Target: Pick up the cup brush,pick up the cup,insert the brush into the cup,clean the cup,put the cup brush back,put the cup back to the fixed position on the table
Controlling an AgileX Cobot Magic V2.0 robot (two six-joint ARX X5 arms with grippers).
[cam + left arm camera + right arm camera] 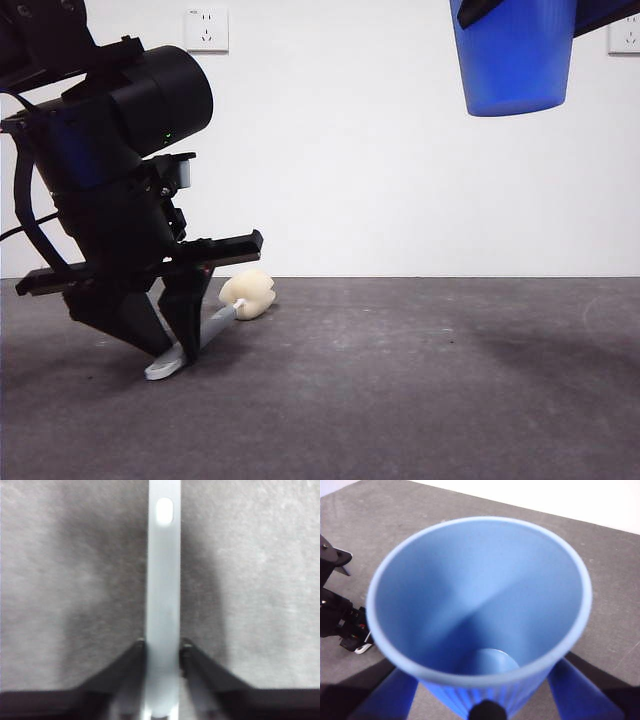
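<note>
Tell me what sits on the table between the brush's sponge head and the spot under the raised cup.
Nothing: in the front view the table is bare from the sponge head to below the cup.

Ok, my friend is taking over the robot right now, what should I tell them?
Left tool: shut on the brush handle, low at the table; the sponge end looks to rest on the table.
Right tool: shut on the cup, held high in the air, empty inside.
Done: both things gripped, cup lifted and scrubbed.
Left: let go of the brush, then set the cup back in its place.
</note>
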